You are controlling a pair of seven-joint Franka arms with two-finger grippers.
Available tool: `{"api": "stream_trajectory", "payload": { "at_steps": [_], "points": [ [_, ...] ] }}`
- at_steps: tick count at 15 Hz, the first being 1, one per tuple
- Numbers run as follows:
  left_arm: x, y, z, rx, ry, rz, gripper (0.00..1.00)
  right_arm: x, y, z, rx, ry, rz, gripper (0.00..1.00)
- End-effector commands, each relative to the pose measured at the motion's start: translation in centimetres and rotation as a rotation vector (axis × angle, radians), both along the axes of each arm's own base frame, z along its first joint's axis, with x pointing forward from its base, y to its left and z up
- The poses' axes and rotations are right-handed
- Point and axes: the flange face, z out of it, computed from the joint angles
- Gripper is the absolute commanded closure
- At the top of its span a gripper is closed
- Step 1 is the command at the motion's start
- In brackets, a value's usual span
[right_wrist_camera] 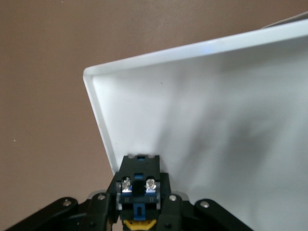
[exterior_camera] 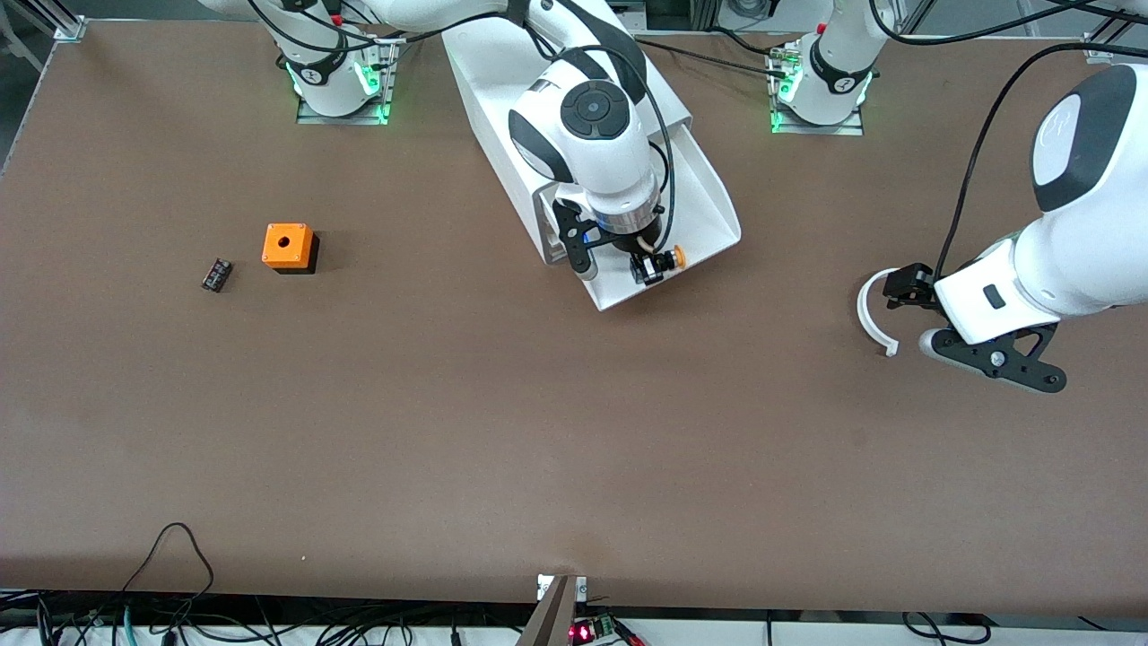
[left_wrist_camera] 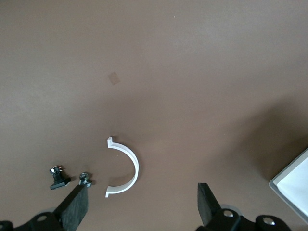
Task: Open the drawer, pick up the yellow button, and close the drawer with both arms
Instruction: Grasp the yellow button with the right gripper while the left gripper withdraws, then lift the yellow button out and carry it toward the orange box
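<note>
Nearest to the front camera, at the left arm's end of the table, you see the left gripper [exterior_camera: 973, 345] hanging high over the bare table [exterior_camera: 538, 449]. Its fingers [left_wrist_camera: 208, 202] stand wide apart and hold nothing. A white half ring [exterior_camera: 874, 309] lies just beside it, and in the left wrist view two tiny dark screw parts [left_wrist_camera: 58, 176] lie near the ring. This arm waits there, I think so that it stays out of the way until the drawer must be pushed shut.

A little farther, in the middle of the table, the drawer [exterior_camera: 708, 211] is pulled out of the white cabinet [exterior_camera: 489, 67]. The right gripper [exterior_camera: 650, 265] is over the drawer's front corner, and its fingers are closed on the button [exterior_camera: 668, 259]. The orange cap sticks out sideways (in the right wrist view you look at the blue base with two screws [right_wrist_camera: 138, 185]). It holds the button by the middle body, probably because this part is flat and gives a sure grip.

Toward the right arm's end lie an orange cube [exterior_camera: 289, 247] with a hole and a small black block [exterior_camera: 216, 274], well apart from the drawer. The drawer is not yet closed.
</note>
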Motion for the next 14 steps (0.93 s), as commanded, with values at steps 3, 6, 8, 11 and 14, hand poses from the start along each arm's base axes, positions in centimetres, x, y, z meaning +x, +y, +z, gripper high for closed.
{"api": "stream_trajectory", "payload": {
  "at_steps": [3,6,8,11,14],
  "points": [
    [0.0,-0.3,0.6,-0.022,-0.001,0.039,0.0,0.6,-0.5,5.5,0.013,-0.046,0.041,1.0],
    [-0.1,-0.3,0.5,-0.038,0.01,0.105,0.0,2.6,-3.2,8.6,0.014,-0.093,0.144,1.0],
    [-0.7,-0.9,0.8,-0.025,0.015,0.146,0.0,4.1,-5.8,9.6,-0.024,-0.098,0.271,1.0],
    [-0.7,-2.7,-1.0,-0.049,0.016,0.249,0.0,7.4,-11.3,10.0,-0.084,-0.069,0.428,1.0],
    [-0.1,-6.5,-4.4,-0.108,-0.045,0.387,0.0,10.7,-17.9,11.4,-0.055,-0.048,0.596,1.0]
  ]
}}
